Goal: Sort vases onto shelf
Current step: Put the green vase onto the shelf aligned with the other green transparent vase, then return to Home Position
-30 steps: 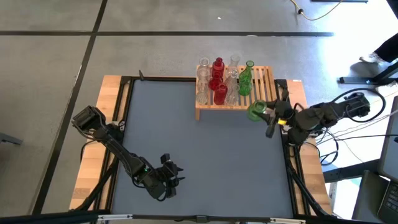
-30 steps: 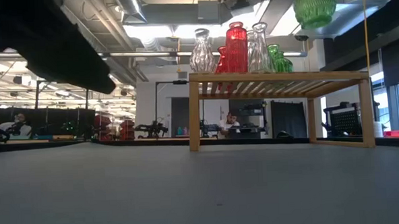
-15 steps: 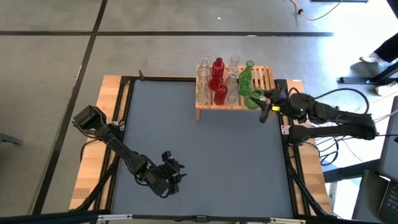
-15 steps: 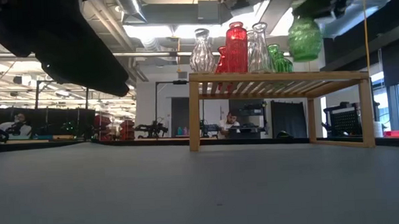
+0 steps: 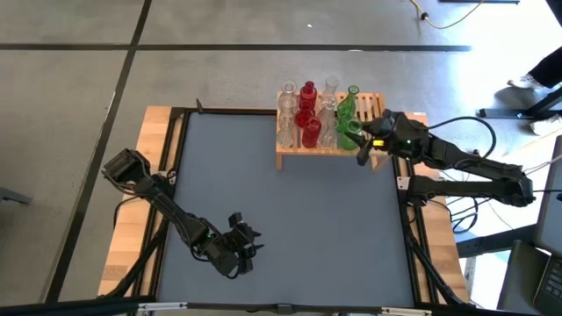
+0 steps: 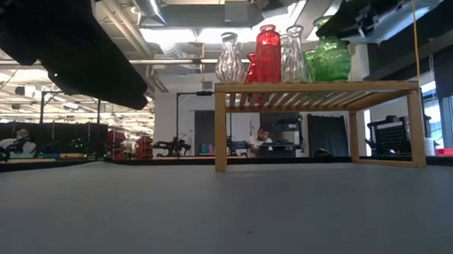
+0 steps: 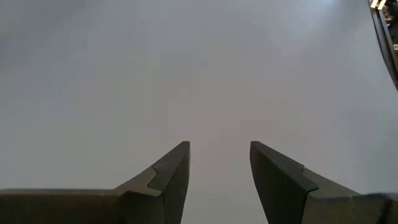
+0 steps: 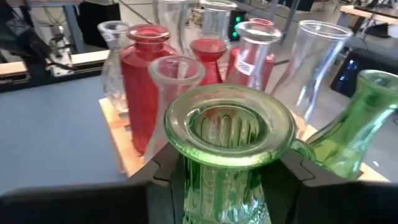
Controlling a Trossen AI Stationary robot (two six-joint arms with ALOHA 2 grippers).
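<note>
Grey matting covers the bench (image 5: 281, 202), which has pale wooden edges and stands on a grey floor crossed by dark lines.

The shelf (image 5: 376, 112), a low light-wood rack with a slatted top, sits at the far edge of the bench, right of centre. In the low view it stands on short legs with open space beneath the slats.

Vases are grouped upright on the left part of the shelf: a tall red vase (image 6: 268, 55), clear vases (image 6: 229, 59) on either side of it, and a green vase (image 5: 349, 102) at the right of the group. In the right wrist view, the red and clear vases stand close together just beyond the held one.

The right pincer (image 5: 362, 140) reaches over the shelf's front right area. Its fingers (image 8: 163, 168) are closed on the neck of a green ribbed vase (image 8: 229, 149), which it holds upright. In the low view the base of this vase sits at the level of the shelf top; contact with the slats cannot be confirmed.

The left pincer (image 7: 218, 163) waits over bare matting near the front left of the bench. Its fingers stand partly apart and hold nothing.
</note>
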